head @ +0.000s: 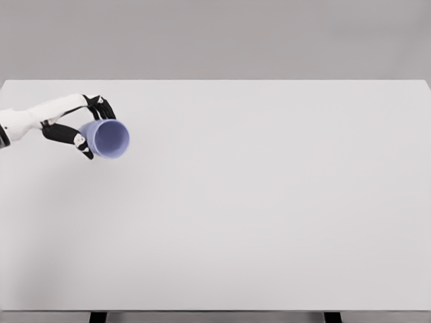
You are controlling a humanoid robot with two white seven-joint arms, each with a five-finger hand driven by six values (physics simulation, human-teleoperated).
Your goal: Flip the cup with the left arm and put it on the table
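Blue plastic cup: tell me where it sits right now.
In the head view, the blue plastic cup is at the far left of the white table, gripped by the left hand, tipped sideways with its opening facing the camera.

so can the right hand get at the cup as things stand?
Probably not. The right arm isn't in view at all, and the cup sits at the table's far left, already gripped by the left hand, open mouth facing the camera.

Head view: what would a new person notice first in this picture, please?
First the blue cup at the far left of the white table, tilted with its open mouth towards the camera. The left hand grips it, fingers above and below. The right arm does not show.
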